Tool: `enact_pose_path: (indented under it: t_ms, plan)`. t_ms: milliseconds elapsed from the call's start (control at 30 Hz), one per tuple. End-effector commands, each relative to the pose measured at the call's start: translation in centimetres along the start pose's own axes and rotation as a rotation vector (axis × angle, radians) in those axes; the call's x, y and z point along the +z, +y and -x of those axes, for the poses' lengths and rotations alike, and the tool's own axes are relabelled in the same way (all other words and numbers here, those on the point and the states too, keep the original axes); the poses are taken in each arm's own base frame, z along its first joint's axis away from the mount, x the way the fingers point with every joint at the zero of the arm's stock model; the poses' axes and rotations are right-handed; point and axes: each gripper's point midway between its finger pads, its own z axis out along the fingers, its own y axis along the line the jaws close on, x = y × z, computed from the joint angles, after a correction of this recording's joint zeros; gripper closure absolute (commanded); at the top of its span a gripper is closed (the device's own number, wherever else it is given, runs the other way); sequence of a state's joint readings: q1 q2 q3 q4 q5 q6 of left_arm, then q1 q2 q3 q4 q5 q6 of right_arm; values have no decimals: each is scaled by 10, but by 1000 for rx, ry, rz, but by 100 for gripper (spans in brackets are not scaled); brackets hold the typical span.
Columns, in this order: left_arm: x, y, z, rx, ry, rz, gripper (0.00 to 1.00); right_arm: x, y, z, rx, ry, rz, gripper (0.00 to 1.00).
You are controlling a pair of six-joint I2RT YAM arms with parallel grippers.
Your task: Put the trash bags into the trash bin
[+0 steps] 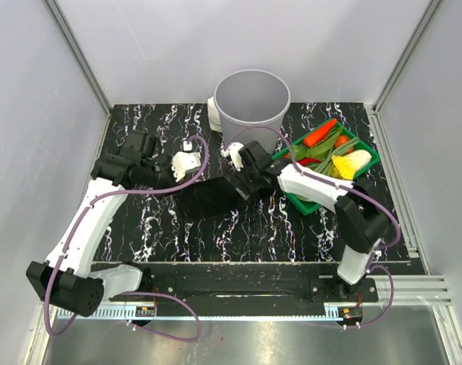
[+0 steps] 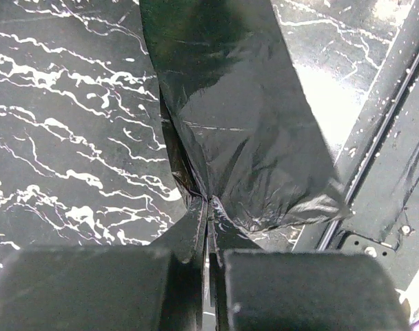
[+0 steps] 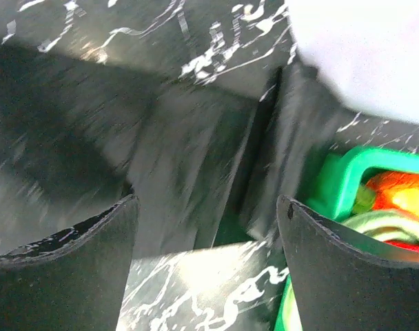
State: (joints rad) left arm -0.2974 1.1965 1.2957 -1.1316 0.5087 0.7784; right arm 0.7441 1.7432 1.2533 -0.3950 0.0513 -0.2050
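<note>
The black trash bag (image 1: 212,196) slopes down over the marbled table from my raised left gripper toward my right one. My left gripper (image 1: 174,182) is shut on the bag's left end; in the left wrist view the film (image 2: 244,124) bunches into the closed fingertips (image 2: 208,201) and fans out away from them. My right gripper (image 1: 242,181) stands open at the bag's right end, and in its blurred view the film (image 3: 189,158) sits just ahead of the gap (image 3: 206,207), not pinched. The grey trash bin (image 1: 251,99) stands upright behind them, at the back centre, with nothing visible inside.
A green basket (image 1: 303,204) of vegetables sits right of the bag, close beside my right arm, and its rim (image 3: 340,172) shows by the right finger. A small white roll (image 1: 213,110) stands against the bin's left side. Grey walls close in the table.
</note>
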Motion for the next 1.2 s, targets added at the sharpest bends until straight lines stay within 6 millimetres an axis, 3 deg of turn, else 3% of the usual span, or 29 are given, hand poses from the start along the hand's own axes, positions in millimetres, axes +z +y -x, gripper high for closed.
enact_pose_path:
  t_ms: [0,300,733,967,1167]
  plan:
    - [1,-3,-13,11,27,8,100,23,-50,29,-15,-48,-137,16]
    - [7,-4,-37,3,76,32,100,47,-67,18,-69,12,-165,19]
    - [-20,14,-67,35,140,193,100,53,-56,-2,-23,68,-136,21]
    - [-36,18,-65,51,127,249,100,58,-35,2,85,74,-34,21]
    - [-55,20,-42,89,65,285,100,51,-13,19,170,45,86,22]
